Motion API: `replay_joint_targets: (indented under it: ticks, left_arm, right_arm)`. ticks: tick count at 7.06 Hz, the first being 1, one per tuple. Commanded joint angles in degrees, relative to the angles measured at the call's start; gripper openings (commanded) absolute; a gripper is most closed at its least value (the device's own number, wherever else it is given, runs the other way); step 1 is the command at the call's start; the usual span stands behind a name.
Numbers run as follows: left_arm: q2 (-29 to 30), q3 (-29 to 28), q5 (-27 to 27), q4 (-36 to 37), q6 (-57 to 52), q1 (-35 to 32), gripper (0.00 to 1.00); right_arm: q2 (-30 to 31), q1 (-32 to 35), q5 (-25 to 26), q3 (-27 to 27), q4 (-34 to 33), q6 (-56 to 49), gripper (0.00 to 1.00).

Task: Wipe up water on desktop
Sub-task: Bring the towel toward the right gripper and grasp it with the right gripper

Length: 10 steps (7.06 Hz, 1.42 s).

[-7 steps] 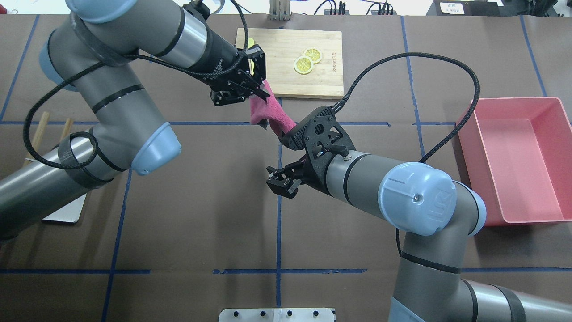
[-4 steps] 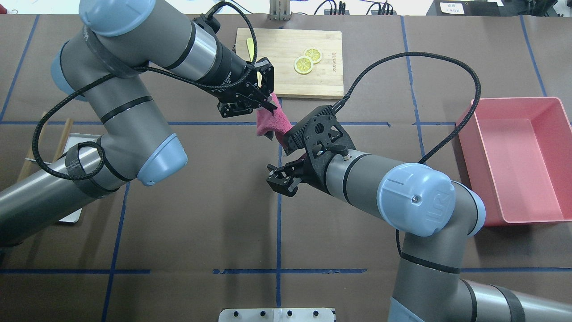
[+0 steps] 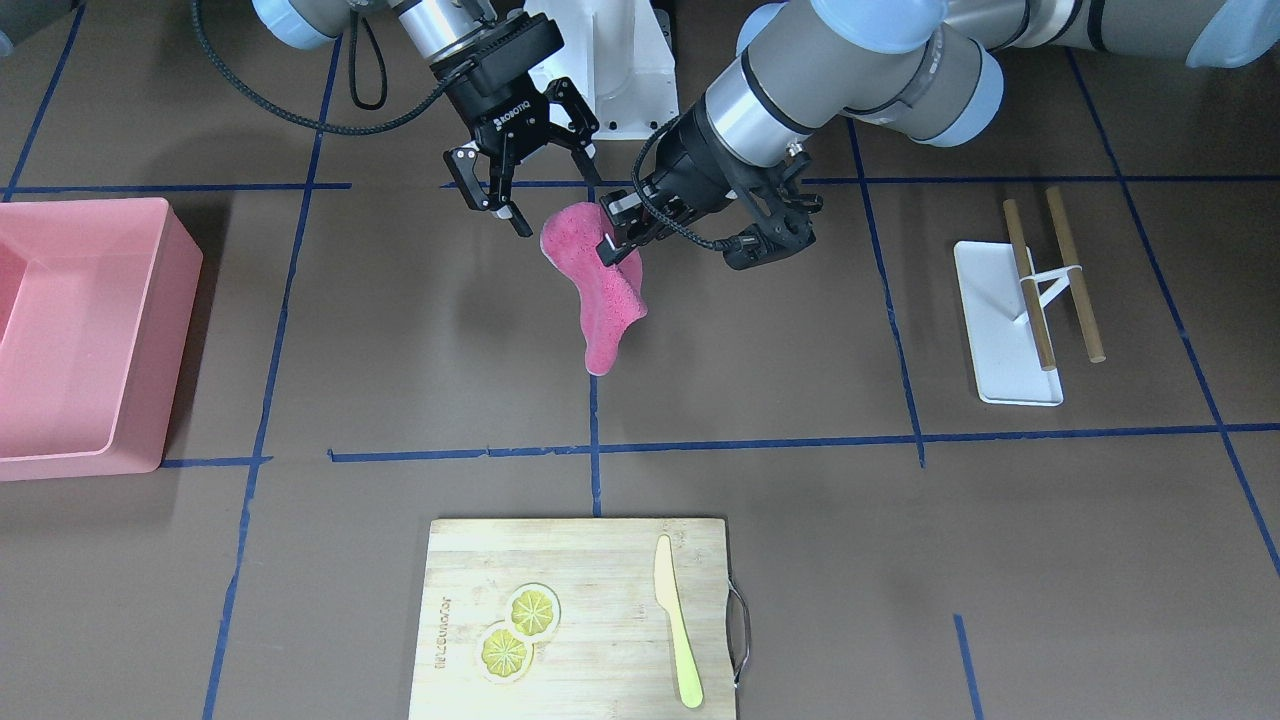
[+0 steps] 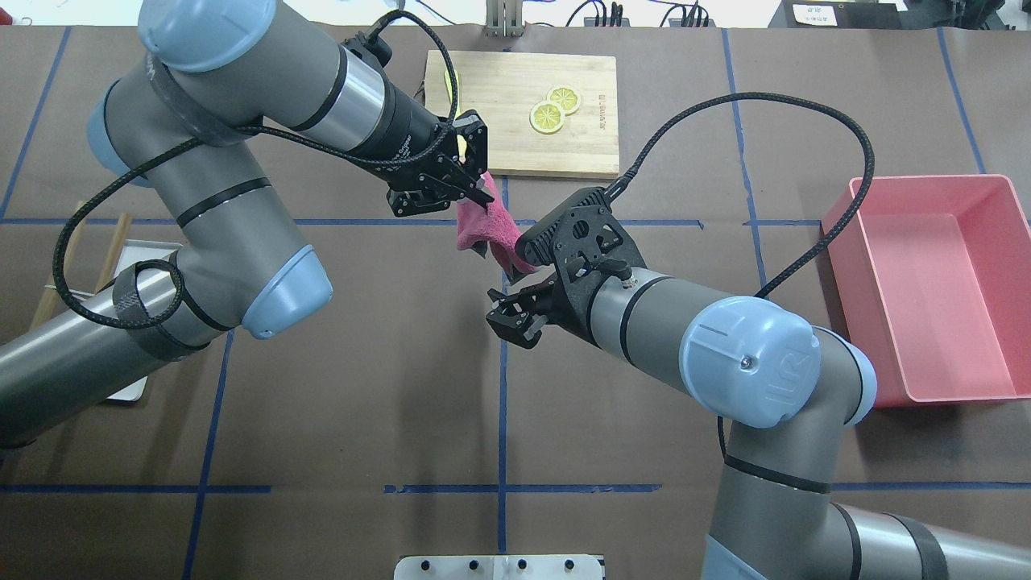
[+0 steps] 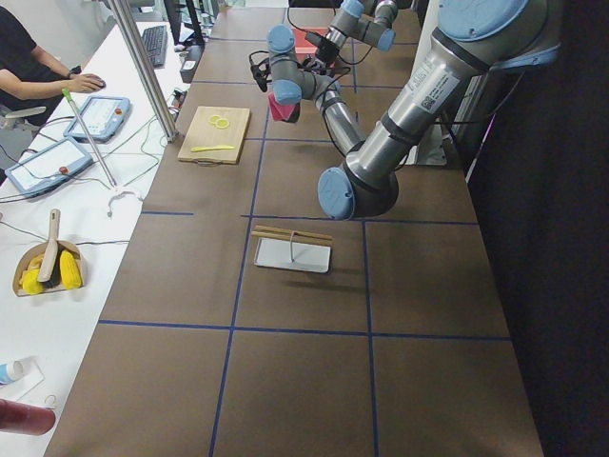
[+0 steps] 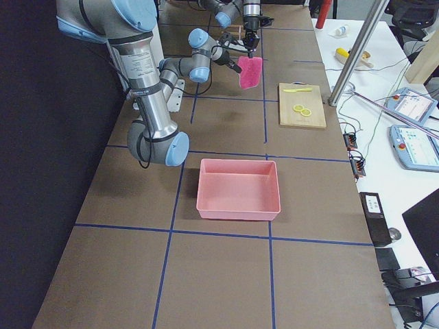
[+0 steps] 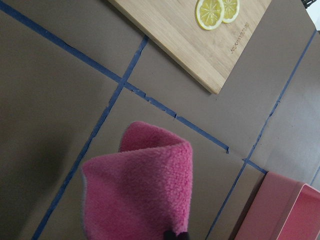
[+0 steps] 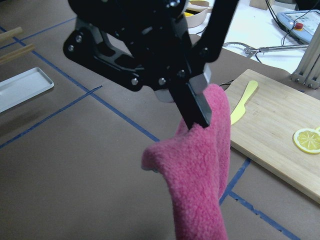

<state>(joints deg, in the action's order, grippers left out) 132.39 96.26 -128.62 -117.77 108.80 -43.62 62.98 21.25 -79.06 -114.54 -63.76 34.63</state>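
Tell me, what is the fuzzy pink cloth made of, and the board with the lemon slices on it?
The pink cloth looks like soft fleece or microfibre: its surface is fuzzy and nubbly, and it droops in limp folds. The cutting board looks like bamboo or pale wood with a smooth matte finish: thin parallel strips and grain run across it.

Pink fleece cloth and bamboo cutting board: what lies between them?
Only bare brown desktop crossed by dark-blue tape lines, as the front-facing view shows, separates the hanging pink fleece cloth from the bamboo cutting board.
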Motion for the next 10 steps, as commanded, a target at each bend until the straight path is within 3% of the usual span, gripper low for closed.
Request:
replay_joint_targets:
  ticks: [1,4,7,10]
  left_arm:
    - [0.15,1.03,-0.14,0.0,0.44,0.2,0.0]
    - [0.15,1.65,-0.14,0.0,1.23,0.64,0.0]
    - [-0.29,1.74,-0.14,0.0,1.15,0.64,0.0]
    - [-0.38,1.74,-0.14,0.0,1.06,0.64,0.0]
  right_arm:
    - [-0.05,-0.33,0.14,0.2,-0.05,0.0,0.99]
    - [-0.05,-0.77,0.14,0.2,0.03,0.09,0.97]
    - [-0.14,-0.69,0.05,-0.06,0.03,0.62,0.66]
    - [-0.05,-0.68,0.14,-0.15,0.03,0.62,0.53]
